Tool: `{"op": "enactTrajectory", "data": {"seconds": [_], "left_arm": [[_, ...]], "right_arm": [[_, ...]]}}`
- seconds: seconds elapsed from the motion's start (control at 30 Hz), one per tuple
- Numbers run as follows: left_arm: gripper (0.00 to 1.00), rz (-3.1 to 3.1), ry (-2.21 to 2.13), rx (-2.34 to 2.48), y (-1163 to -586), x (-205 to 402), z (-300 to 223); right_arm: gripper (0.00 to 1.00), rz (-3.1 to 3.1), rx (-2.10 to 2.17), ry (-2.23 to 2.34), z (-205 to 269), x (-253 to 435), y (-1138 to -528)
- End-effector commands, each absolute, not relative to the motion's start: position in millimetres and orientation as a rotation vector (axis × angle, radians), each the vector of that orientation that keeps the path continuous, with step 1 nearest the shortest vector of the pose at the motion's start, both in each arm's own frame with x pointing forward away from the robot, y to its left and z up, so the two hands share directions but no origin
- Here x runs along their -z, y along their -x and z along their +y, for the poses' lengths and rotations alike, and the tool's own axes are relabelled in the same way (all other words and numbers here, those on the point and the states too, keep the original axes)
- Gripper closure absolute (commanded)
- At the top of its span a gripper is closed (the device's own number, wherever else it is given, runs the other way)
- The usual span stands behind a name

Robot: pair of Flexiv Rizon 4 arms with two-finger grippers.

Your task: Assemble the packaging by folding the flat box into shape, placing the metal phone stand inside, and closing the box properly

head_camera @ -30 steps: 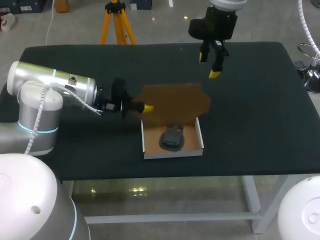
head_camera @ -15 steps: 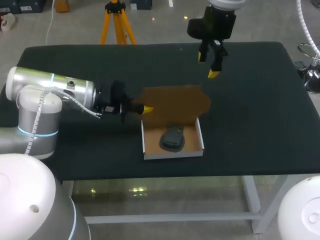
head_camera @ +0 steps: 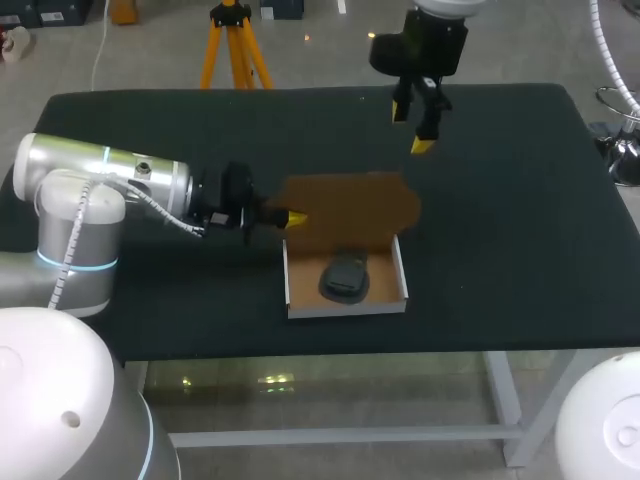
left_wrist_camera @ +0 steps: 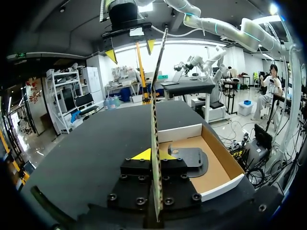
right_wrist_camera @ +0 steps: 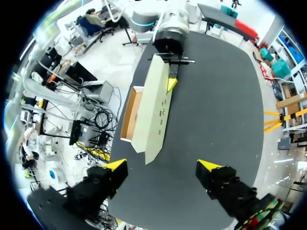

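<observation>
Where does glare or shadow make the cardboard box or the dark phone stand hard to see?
Head view: the dark metal phone stand contrasts inside the white-walled box; the brown cardboard lid looks dim. Left wrist view: bright room lights behind the edge-on lid; stand evenly lit. Right wrist view: the lid hides the stand.

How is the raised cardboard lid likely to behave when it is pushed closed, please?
The lid looks thin edge-on, yet stands straight with the left jaws pinching only one edge, so it is probably light and fairly stiff. It likely swings on its crease at the tray rather than bending.
</observation>
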State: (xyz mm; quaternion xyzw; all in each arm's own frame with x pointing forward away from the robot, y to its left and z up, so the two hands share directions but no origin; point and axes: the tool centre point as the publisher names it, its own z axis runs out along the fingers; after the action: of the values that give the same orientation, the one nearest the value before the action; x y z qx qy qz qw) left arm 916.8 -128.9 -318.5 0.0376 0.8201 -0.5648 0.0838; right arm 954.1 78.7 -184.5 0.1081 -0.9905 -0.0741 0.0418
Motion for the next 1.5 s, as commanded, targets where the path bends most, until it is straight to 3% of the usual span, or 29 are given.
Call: {"op": "enactTrajectory", "data": {"seconds": [0.03, 0.63, 0.7, 0.77, 0.9, 1.3, 1.5], "left_arm": [[1.0, 2.446, -0.115, 1.689, -917.1, 319.1, -128.3], [1.0, 2.446, -0.115, 1.689, -917.1, 319.1, -128.3], [1.0, 2.446, -0.115, 1.689, -917.1, 319.1, -128.3], [1.0, 2.446, -0.115, 1.689, -917.1, 319.1, -128.3], [1.0, 2.446, -0.115, 1.689, -917.1, 319.1, -128.3], [1.0, 2.446, -0.115, 1.689, -917.1, 319.1, -128.3], [1.0, 2.446, -0.115, 1.689, -917.1, 319.1, -128.3]], "right_arm": [[0.0, -3.044, 0.228, -0.339, 83.5, 180.8, -954.3], [0.02, -3.239, 0.089, -0.358, 122.6, 181.5, -983.1], [0.29, -3.235, 0.094, -0.393, 129.3, 184.0, -985.8], [0.49, -3.235, 0.085, -0.407, 134.3, 185.6, -987.9], [0.56, -3.231, 0.066, -0.417, 143.0, 187.5, -990.8], [0.59, -3.268, 0.039, -0.267, 166.1, 197.5, -976.6], [0.55, -3.29, 0.068, -0.241, 163.0, 197.8, -971.8]]}}
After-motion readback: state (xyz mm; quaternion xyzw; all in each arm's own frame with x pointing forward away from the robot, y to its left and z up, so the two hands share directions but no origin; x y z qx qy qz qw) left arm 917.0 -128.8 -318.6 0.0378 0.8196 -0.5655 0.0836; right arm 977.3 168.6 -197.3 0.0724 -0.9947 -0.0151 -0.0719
